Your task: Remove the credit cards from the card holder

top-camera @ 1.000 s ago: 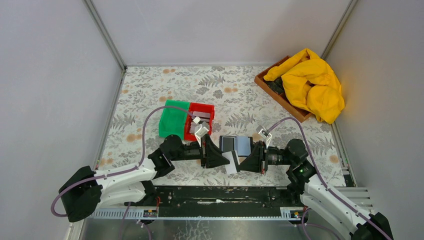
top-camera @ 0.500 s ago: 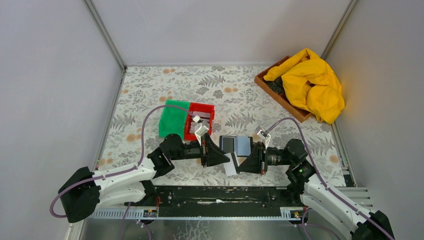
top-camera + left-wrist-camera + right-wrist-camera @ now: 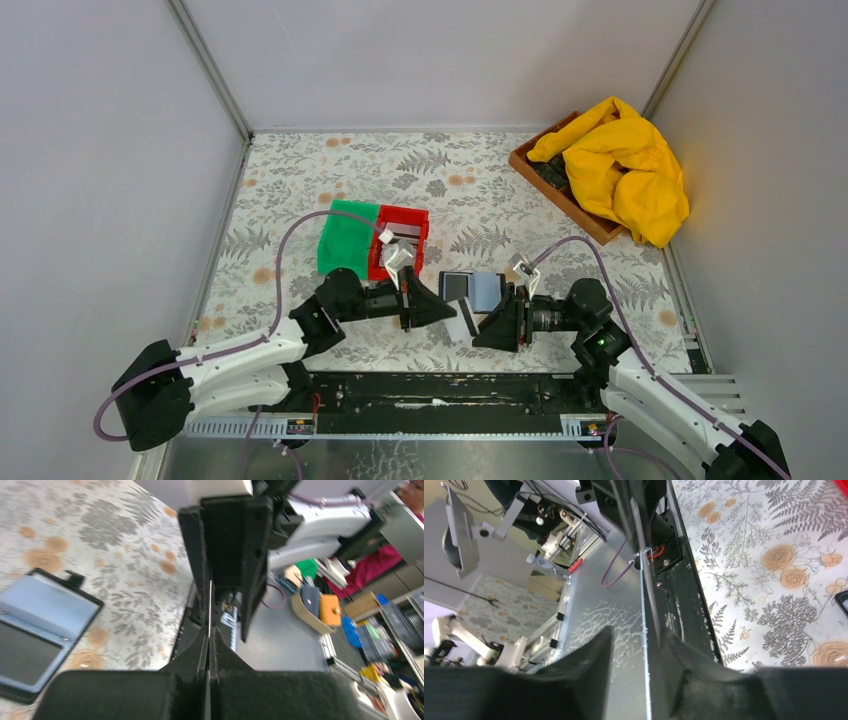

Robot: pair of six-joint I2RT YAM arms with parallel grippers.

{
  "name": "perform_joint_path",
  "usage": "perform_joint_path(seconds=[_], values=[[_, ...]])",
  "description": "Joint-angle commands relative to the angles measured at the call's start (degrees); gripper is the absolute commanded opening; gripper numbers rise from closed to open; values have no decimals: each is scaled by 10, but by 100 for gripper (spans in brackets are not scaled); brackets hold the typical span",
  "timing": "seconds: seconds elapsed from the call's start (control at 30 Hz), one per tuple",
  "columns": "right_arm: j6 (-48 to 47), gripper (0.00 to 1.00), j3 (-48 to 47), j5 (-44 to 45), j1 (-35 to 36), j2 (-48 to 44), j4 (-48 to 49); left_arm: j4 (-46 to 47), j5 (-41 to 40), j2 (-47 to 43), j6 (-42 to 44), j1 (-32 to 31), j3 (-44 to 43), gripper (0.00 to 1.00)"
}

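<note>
left wrist: card [image 3: 209,605] in left pincer [image 3: 208,639]

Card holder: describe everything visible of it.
The card holder is a small black bifold lying open and flat on the floral tablecloth, right of the red bin. Its cover looks like matte black leatherette, with a small tab on one edge; one inner panel is a glossy bluish-grey sleeve, the other dark. Only the cloth touches it; just nearer, the left gripper pinches a white card, the right gripper open around it.
</note>
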State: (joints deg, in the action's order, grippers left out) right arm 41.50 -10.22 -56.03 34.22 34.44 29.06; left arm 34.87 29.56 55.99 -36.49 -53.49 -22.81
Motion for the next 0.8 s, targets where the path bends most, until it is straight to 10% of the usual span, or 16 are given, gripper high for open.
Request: perform_joint_path(seconds=[0.0,0.3,0.77], values=[[-52,60,-24,39,9,-38,-53,-30,-144,-41,4,13,-2,0],[-104,71,-14,123,9,-69,-136,-180,-609,-123,0,46,17,0],[-108,71,13,129,9,-45,-103,-91,-538,133,-69,212,-81,0]])
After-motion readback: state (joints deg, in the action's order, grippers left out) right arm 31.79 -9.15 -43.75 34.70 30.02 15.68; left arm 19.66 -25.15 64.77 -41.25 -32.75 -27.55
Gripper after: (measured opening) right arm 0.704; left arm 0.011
